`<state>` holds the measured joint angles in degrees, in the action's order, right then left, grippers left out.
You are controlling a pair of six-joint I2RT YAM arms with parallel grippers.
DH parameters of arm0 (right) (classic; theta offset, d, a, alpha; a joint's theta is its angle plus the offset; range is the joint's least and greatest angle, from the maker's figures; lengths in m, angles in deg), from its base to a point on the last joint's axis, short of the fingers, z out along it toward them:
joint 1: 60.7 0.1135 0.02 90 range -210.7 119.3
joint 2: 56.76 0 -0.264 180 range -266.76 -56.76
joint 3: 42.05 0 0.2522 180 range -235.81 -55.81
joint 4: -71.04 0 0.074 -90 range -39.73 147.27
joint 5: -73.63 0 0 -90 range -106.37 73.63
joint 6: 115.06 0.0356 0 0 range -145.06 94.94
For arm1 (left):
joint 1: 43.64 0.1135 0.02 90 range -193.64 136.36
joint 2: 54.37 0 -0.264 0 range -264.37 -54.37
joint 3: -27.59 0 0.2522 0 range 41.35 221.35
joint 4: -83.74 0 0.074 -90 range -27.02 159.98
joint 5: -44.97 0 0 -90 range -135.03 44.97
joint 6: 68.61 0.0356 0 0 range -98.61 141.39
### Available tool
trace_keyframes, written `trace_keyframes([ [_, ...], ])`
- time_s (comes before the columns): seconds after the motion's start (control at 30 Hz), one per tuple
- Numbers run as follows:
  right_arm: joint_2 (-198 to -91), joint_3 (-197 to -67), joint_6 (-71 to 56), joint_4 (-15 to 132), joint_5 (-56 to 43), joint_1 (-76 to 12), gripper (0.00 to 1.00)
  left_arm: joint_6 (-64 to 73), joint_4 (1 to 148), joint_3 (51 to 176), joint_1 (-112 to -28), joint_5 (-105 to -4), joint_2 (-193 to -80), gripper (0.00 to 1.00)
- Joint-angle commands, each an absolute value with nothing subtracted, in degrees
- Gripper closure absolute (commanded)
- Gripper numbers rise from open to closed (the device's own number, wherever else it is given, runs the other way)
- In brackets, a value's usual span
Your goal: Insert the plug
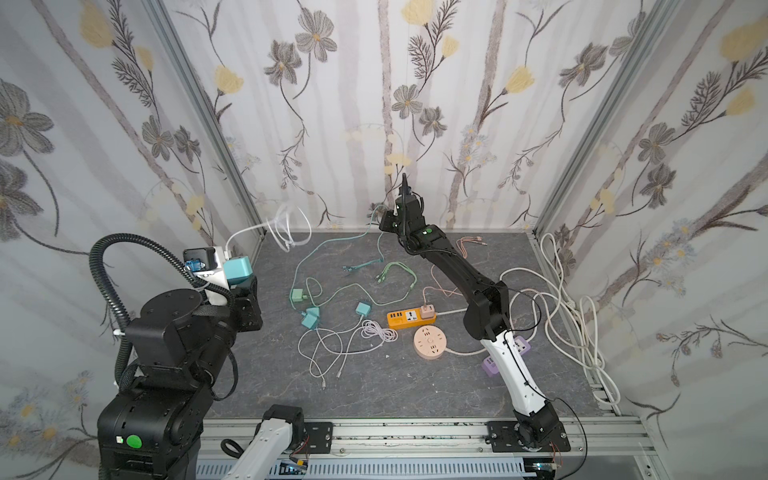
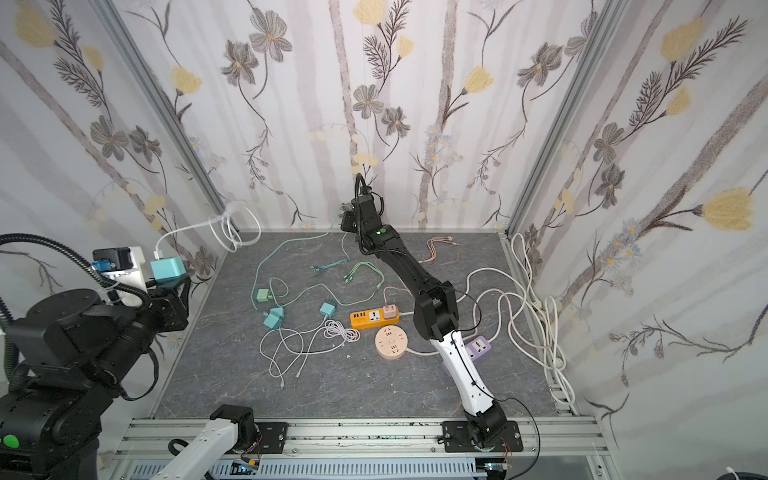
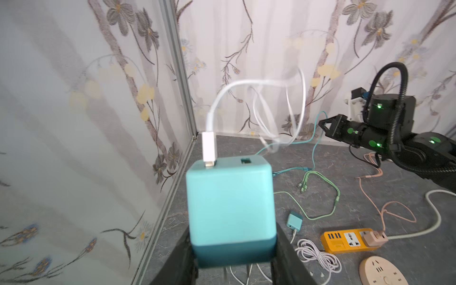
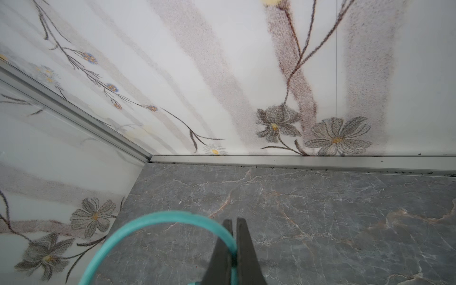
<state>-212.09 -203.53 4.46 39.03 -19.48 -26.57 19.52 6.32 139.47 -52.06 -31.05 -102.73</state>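
A teal cube plug [image 3: 230, 209] is held up off the table at the left wall, with my left gripper [image 3: 233, 256] shut on its darker base. It also shows in both top views [image 1: 239, 269] [image 2: 167, 269]. A white USB cable [image 3: 209, 148] is plugged into its top and loops away, blurred. An orange power strip [image 1: 409, 318] lies mid-table with a pink plug [image 1: 428, 309] in it. Beside it sits a round pink socket [image 1: 430, 343]. My right gripper [image 4: 232, 222] is near the back wall, shut on a teal cable [image 4: 158, 217].
Small teal adapters [image 1: 309, 318] [image 1: 363, 309], a green one [image 1: 297, 296] and loose thin cables lie mid-table. Purple power strips [image 1: 490, 365] sit under the right arm. Thick white cords [image 1: 582, 324] are heaped along the right wall. Papered walls close three sides.
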Motion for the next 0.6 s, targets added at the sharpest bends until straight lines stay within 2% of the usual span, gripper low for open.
trace_keyframes([
  [0.0,-211.77,-203.86,-0.24,35.12,-17.45,-26.33,0.91,14.3,7.23,141.31,-51.96,-10.25,-105.75,1.0],
  [0.07,-211.16,-202.82,-2.57,32.67,-17.85,-26.5,0.88,13.43,7.04,143.34,-51.93,-0.69,-106.98,1.0],
  [0.13,-209.46,-199.69,-3.87,32.75,-16.26,-26.83,0.8,13.96,8.12,144.89,-51.98,-0.11,-107.11,1.0],
  [0.2,-206.89,-195.54,-5.33,34.61,-11.25,-27.04,0.53,15.55,8.61,144.96,-51.96,-10.21,-107.41,1.0],
  [0.27,-203.93,-192.06,-7.51,35.27,-8.81,-26.95,0.36,16.05,8.83,142.9,-51.94,-21.01,-108.29,1.0],
  [0.4,-196.58,-184.8,-12.56,33.91,-6.38,-27.25,0.19,15.74,6.0,138.8,-52.07,-29.94,-113.6,1.0],
  [0.43,-194.74,-182.56,-13.7,33.88,-5.1,-27.45,0.13,15.7,5.84,137.76,-52.21,-30.74,-114.74,1.0],
  [0.47,-192.11,-179.59,-14.93,33.91,-3.64,-27.71,0.01,15.75,6.12,136.56,-52.4,-32.0,-115.75,1.0],
  [0.57,-184.25,-170.28,-17.42,34.64,-1.6,-28.34,0.01,16.0,9.44,132.19,-53.53,-39.12,-117.07,1.0],
])
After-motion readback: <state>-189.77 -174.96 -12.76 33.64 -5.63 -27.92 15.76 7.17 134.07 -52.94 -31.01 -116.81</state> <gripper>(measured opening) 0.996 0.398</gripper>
